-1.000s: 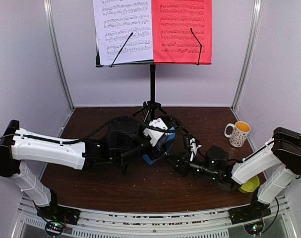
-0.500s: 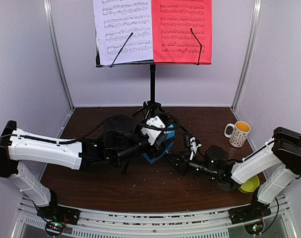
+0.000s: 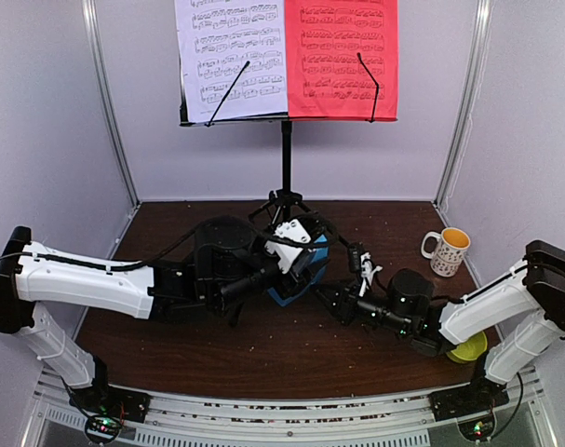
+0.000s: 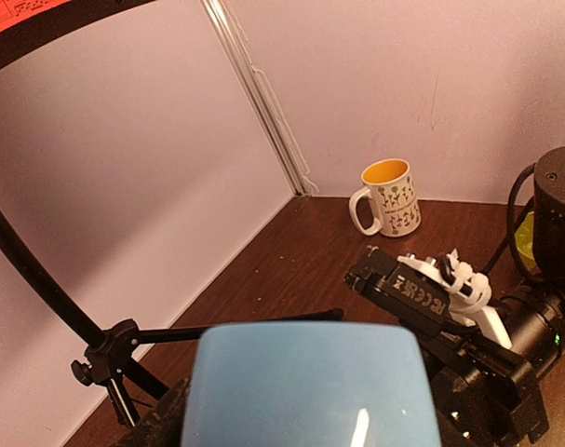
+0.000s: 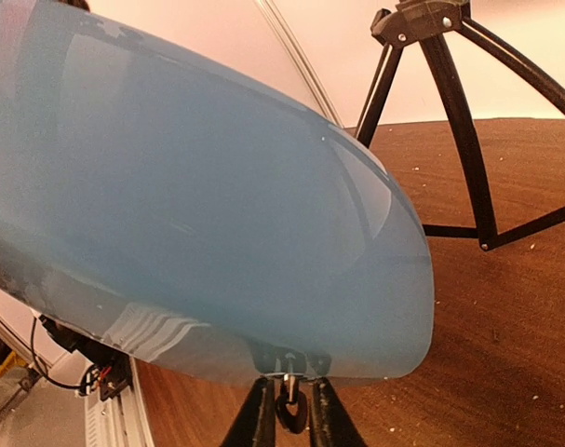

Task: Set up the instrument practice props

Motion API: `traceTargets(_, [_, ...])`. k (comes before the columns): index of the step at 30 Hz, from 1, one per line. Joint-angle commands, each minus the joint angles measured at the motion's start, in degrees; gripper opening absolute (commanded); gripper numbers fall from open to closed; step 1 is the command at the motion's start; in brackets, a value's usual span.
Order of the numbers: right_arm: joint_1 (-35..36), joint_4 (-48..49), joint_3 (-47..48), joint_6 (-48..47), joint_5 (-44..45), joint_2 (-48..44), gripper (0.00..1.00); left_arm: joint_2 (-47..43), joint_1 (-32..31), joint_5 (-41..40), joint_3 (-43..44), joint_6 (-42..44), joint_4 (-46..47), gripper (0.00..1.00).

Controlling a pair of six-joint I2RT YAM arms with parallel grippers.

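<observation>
Right gripper [image 5: 289, 419], fingers nearly together, sits right up against the blue metronome [image 3: 289, 294] mid-table [image 3: 263, 349]; can't tell if it's pinching anything. Left gripper [image 3: 292, 253] clamps the metronome. Behind: music stand [image 3: 286, 158] w/ white sheet [image 3: 231, 56] & red sheet [image 3: 343, 56].

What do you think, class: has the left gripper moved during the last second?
Yes. In the top view the left gripper, holding the blue metronome, has shifted slightly.
</observation>
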Motion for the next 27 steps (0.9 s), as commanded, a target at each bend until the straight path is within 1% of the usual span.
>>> traceTargets(1, [0.2, -0.5, 1.4, -0.3, 1.6, -0.8, 0.09, -2.2, -0.4, 0.0, 0.9, 1.4, 8.6, 0.09])
traceTargets(3, [0.2, -0.6, 1.4, 0.0, 1.6, -0.7, 0.02, -2.4, -0.4, 0.2, 0.5, 1.4, 9.1, 0.09])
traceTargets(4, [0.2, -0.5, 1.4, 0.2, 1.7, -0.7, 0.0, -2.6, -0.4, 0.2, 0.4, 1.5, 9.3, 0.08])
traceTargets(8, [-0.5, 0.4, 1.1, 2.2, 1.2, -0.9, 0.0, -3.4, -0.4, 0.8, -1.4, 2.0, 11.9, 0.07])
traceTargets(14, [-3.9, 7.0, -1.1, 9.9, -0.5, -2.4, 0.0, -5.6, -0.7, 3.7, -6.6, 4.4, 21.0, 0.05])
traceTargets(18, [-5.6, 12.1, -2.5, 16.6, -1.1, -3.9, 0.0, -6.6, -2.1, 5.2, -9.2, 8.5, 26.8, 0.04])
traceTargets(23, [-7.3, 20.9, -4.0, 25.0, -2.7, -3.0, 0.0, -7.4, -3.8, 5.6, -12.9, 13.0, 35.5, 0.02])
traceTargets(27, [-8.1, 26.0, -4.1, 29.8, -3.9, -1.5, 0.0, -8.1, -3.9, 5.6, -13.3, 13.1, 36.3, 0.01])
